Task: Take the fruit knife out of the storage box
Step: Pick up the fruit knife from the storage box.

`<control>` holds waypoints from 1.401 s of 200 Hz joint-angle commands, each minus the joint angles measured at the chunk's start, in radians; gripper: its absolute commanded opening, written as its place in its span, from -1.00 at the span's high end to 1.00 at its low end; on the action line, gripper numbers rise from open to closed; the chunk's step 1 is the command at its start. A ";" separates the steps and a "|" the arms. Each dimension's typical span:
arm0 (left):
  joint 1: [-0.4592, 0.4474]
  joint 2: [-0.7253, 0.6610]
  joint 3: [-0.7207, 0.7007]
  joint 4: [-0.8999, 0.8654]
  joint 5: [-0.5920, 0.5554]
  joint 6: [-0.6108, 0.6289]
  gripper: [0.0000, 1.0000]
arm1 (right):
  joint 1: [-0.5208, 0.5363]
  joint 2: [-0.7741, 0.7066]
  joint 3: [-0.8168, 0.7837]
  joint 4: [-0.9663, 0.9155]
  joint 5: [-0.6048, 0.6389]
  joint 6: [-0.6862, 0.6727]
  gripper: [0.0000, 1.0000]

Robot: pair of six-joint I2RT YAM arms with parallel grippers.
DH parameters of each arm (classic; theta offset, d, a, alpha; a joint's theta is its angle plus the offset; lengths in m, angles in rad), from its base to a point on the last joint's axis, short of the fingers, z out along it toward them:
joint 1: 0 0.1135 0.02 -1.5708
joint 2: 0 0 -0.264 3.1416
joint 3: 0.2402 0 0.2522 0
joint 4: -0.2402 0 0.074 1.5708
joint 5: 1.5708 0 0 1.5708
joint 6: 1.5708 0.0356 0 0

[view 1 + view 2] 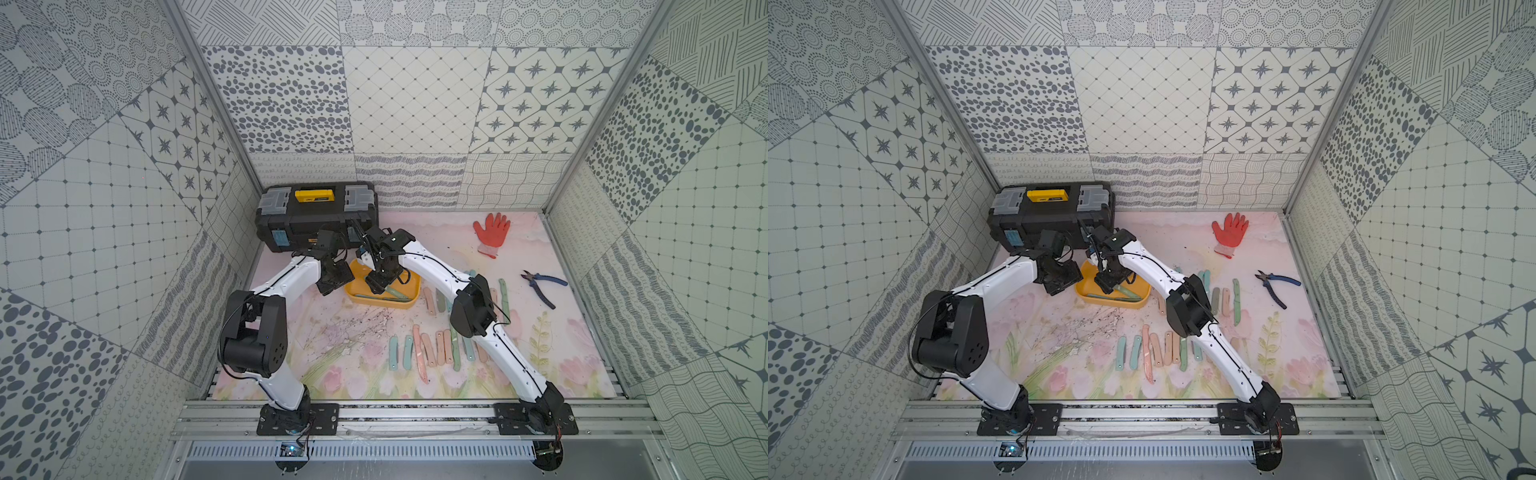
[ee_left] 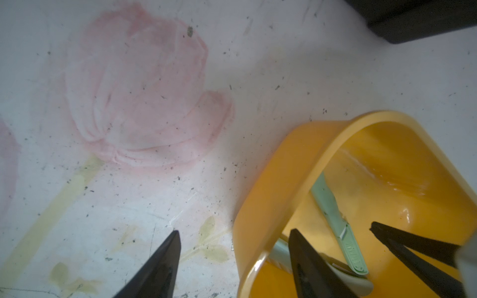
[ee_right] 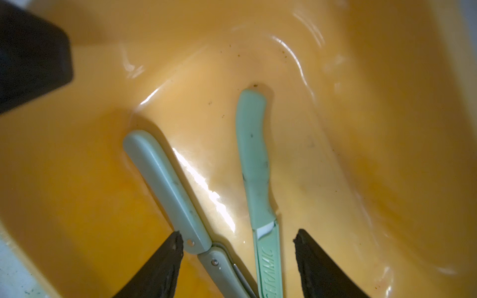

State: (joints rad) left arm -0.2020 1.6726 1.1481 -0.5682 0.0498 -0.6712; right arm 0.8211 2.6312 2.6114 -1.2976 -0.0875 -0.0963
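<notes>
Bolted to the aluminium rail (image 1: 415,413) along the bench's front edge, the two arm bases are seen nearest, and both arms are stretched toward the rear left corner. The storage box (image 1: 374,301) is set there on the floral mat (image 1: 353,374), just in front of the black toolbox (image 1: 316,216), which is stood against the rear edge. Two knives are laid on the box's floor, converging at one end: a mint fruit knife (image 3: 254,160), its blade covered by a sheath lettered CERAMIC, and a grey-green folding fruit knife (image 3: 165,188). The right gripper (image 3: 237,233) is placed inside the box with its jaws apart. Both knives are framed between its fingertips, and neither is gripped. The left gripper (image 2: 235,232) is likewise spread wide, astride the box's left end wall, with one fingertip outside over the mat and one inside. A red glove (image 1: 491,232) is laid toward the rear right corner, and blue-handled pliers (image 1: 542,286) near the right edge. A row of knives (image 1: 440,348) is lined up toward the front, partly hidden by the right arm.
</notes>
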 commanded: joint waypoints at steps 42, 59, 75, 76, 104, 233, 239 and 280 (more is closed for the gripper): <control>0.002 0.009 0.001 -0.033 -0.004 0.002 -0.32 | 0.021 0.076 0.037 0.007 0.023 -0.008 -0.41; 0.004 0.009 -0.001 -0.032 -0.004 0.003 -0.32 | 0.021 0.095 0.059 -0.005 0.023 -0.005 -0.37; 0.003 0.009 -0.001 -0.029 -0.004 0.003 -0.32 | 0.021 0.110 0.071 -0.016 0.020 -0.004 -0.30; 0.002 0.009 -0.001 -0.029 -0.004 0.004 -0.32 | 0.021 0.112 0.071 -0.017 0.021 -0.004 -0.29; 0.002 0.010 -0.002 -0.028 -0.004 0.003 -0.31 | 0.019 0.119 0.076 -0.026 0.029 0.001 -0.06; 0.002 0.010 -0.002 -0.027 -0.004 0.005 -0.31 | -0.032 0.043 0.055 0.003 0.071 0.076 0.70; 0.003 0.010 0.000 -0.027 -0.004 0.005 -0.31 | -0.032 0.038 0.055 0.003 0.072 0.075 0.70; 0.004 0.010 0.000 -0.027 -0.004 0.005 -0.31 | -0.044 0.030 0.050 -0.025 0.082 0.076 0.78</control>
State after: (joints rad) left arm -0.2020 1.6806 1.1481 -0.5678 0.0456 -0.6708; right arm 0.7895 2.7018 2.6797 -1.2972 -0.0288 -0.0296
